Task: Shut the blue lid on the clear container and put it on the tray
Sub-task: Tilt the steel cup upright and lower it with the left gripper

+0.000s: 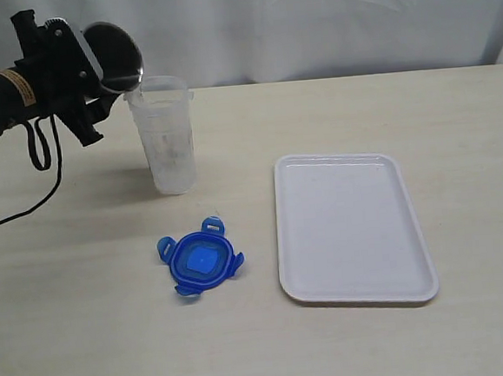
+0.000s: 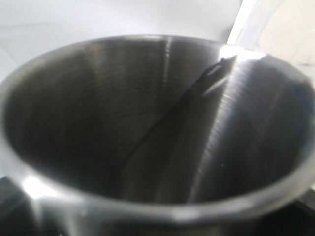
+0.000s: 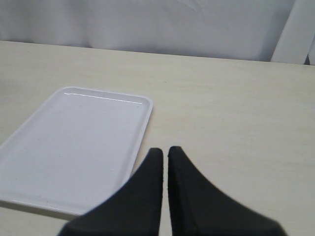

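Observation:
The clear container [image 1: 167, 138] stands upright and uncovered on the table. The blue lid [image 1: 200, 257] lies flat in front of it, flaps spread. To their right lies the empty white tray [image 1: 350, 228], which the right wrist view shows too [image 3: 74, 142]. My left gripper [image 1: 102, 78] holds a grey steel cup [image 1: 114, 52] tipped on its side, its mouth at the container's rim. The cup's inside [image 2: 157, 128] fills the left wrist view and hides the fingers. My right gripper [image 3: 165, 152] is shut on nothing, above the table beside the tray.
A black cable [image 1: 46, 182] hangs from the left arm down to the table at the far left. A white curtain [image 1: 308, 18] backs the table's far edge.

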Robot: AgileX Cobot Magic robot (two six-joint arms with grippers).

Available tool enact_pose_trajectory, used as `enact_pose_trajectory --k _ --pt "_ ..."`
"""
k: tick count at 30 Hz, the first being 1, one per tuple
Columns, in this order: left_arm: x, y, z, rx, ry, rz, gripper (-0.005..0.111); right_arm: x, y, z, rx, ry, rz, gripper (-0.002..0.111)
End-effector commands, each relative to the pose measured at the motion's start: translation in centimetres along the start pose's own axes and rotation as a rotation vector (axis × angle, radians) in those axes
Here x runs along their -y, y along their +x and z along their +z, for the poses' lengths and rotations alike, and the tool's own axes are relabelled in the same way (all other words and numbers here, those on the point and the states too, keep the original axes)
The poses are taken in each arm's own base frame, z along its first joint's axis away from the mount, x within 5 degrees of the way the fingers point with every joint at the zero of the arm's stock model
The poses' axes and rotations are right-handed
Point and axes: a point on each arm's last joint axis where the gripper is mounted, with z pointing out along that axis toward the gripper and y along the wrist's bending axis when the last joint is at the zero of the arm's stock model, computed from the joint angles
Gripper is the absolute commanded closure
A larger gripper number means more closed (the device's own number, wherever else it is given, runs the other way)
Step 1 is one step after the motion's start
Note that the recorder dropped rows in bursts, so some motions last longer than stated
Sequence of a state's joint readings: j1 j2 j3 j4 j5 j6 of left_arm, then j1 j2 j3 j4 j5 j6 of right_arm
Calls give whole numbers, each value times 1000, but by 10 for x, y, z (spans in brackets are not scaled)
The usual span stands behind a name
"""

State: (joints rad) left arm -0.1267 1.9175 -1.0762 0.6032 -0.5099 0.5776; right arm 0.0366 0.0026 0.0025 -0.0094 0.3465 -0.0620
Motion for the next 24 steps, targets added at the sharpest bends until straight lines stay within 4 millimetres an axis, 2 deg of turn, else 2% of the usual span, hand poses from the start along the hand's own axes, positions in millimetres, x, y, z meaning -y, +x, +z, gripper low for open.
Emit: enact_pose_trajectory --k 1,16,24 --pt "-12 -8 0 50 -56 -109 107 0 -1 0 10 0 -6 104" --pt "-13 -7 -1 58 -54 -444 107 0 -1 0 10 0 -6 104" --pt "-29 17 -6 24 -195 -705 107 0 -1 0 10 0 -6 104"
